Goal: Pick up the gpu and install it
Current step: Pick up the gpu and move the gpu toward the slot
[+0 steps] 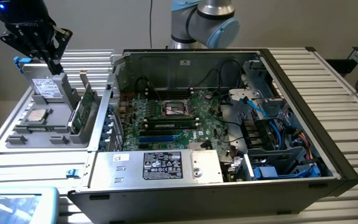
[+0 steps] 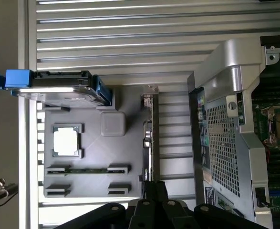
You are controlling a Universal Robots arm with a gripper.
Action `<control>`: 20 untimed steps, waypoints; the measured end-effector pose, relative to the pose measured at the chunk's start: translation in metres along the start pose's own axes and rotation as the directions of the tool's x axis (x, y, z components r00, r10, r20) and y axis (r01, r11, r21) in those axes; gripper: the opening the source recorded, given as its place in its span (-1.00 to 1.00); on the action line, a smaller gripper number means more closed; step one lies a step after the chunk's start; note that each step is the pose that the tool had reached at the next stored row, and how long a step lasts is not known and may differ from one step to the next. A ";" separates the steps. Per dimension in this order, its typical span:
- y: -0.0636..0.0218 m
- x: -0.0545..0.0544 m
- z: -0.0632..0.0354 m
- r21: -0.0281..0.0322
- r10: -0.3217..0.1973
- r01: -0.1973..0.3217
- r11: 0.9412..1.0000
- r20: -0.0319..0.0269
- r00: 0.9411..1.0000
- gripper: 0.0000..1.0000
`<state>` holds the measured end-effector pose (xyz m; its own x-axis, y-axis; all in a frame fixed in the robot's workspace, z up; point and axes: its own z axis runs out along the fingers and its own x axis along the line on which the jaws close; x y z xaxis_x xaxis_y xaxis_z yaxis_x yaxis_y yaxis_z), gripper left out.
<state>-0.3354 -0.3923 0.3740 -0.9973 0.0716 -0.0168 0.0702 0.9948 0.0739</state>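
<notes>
Two neighbours flank the upright gpu [image 1: 87,100]: hard drive [image 1: 44,87], computer case [image 2: 221,133].

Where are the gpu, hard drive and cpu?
gpu [image 1: 87,108]: exterior view, green board face.
hard drive [image 1: 43,86]: exterior view, white label.
cpu [image 2: 66,141]: wrist view, middle of its lid.

The gpu [image 1: 87,106] stands upright on its edge, green face showing, in the grey holder [image 1: 42,136].

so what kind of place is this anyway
Likely a robotics lab bench set up for PC assembly: an open computer case with its motherboard bare lies on a slatted metal table, a grey fixture holds loose parts including the gpu, and a robot arm stands behind.
</notes>
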 end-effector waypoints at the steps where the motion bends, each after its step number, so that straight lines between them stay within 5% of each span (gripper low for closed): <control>1: 0.0000 0.000 0.0000 0.000 0.000 0.000 1.000 0.000 1.000 -0.76; 7: 0.0000 0.000 0.0000 0.000 0.000 0.000 1.000 0.000 1.000 -0.73; 14: 0.0000 0.000 0.0000 0.000 0.000 0.000 1.000 0.000 1.000 -0.14; 20: -0.0007 0.000 0.0097 0.000 0.000 0.000 1.000 0.001 1.000 -0.01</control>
<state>-0.3357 -0.3923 0.3643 -0.9973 0.0717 -0.0178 0.0702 0.9948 0.0740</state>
